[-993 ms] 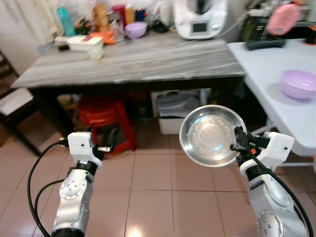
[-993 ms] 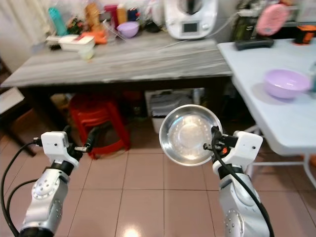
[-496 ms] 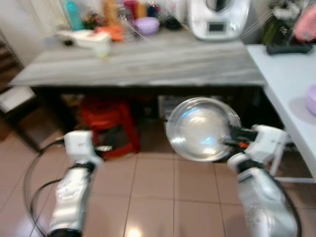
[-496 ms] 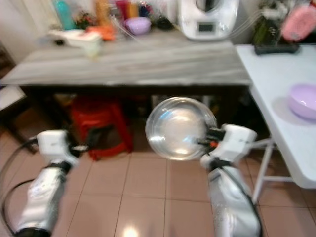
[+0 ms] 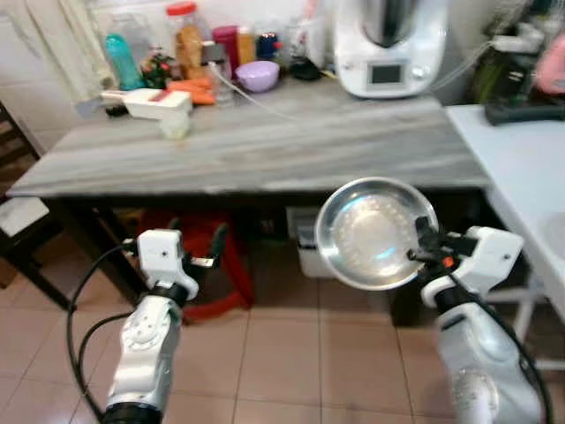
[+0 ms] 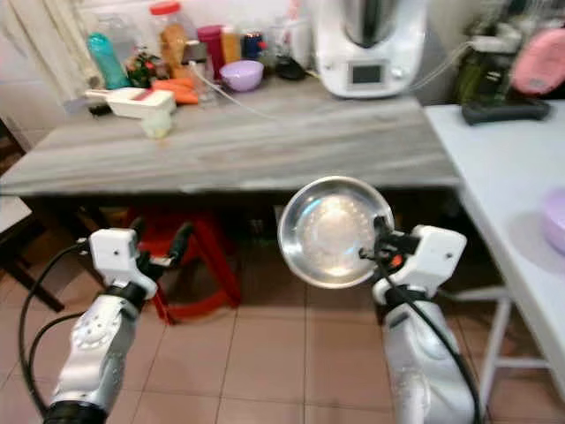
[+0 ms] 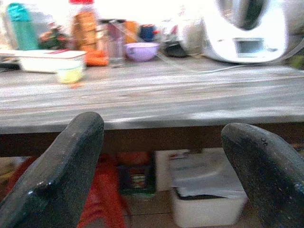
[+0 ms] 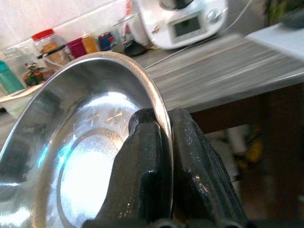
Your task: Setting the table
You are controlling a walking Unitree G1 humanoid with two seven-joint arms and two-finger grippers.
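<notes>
My right gripper [image 5: 422, 249] is shut on the rim of a round steel plate [image 5: 366, 231], held upright in the air before the grey wooden table [image 5: 265, 141]. The right wrist view has both black fingers [image 8: 152, 156] pinching the plate's edge [image 8: 90, 142]. My left gripper [image 5: 210, 250] stands open and empty, low in front of the table's edge; its two fingertips [image 7: 71, 161] frame the table front in the left wrist view.
On the table's far side stand a white kitchen machine [image 5: 387, 44], a purple bowl [image 5: 258, 75], jars, a teal bottle [image 5: 120, 58] and a white container [image 5: 157, 102]. A red stool [image 5: 207, 265] and a white bin sit underneath. A white table [image 5: 521, 150] is at the right.
The camera has swung and steadied; the grey table now looks closer and more central. The right gripper keeps the plate, the left stays open.
</notes>
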